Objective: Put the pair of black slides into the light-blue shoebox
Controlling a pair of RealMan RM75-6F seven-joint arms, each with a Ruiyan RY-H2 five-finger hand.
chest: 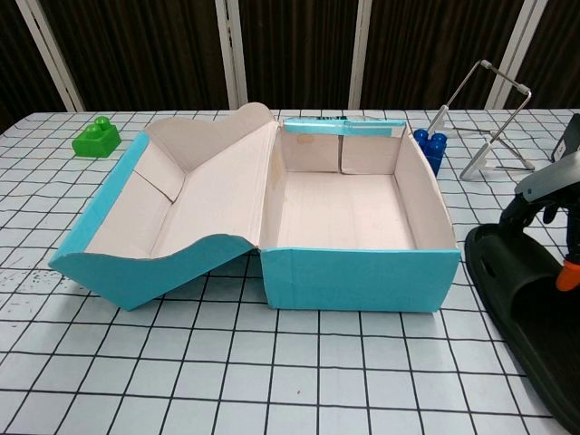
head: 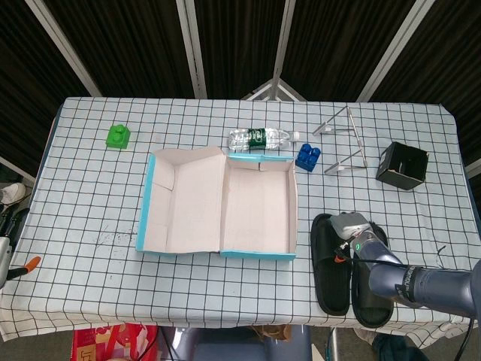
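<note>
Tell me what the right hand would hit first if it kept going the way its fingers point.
Probably the slides it already rests on; beyond their toes, seemingly only bare table, though depth is unclear.

Right hand (head: pixel 359 239): grip on the black slides (head: pixel 333 263) obscured in head view; cropped at the chest view's right edge. Slides cropped there likewise. Left hand: shown only at the head view's left edge.

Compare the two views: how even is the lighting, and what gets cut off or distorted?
Head view: soft, even light, faint shadows, whole table sharp. Chest view: shoebox looms large with stretched perspective, and the frame edge crops the slides and right hand.
</note>
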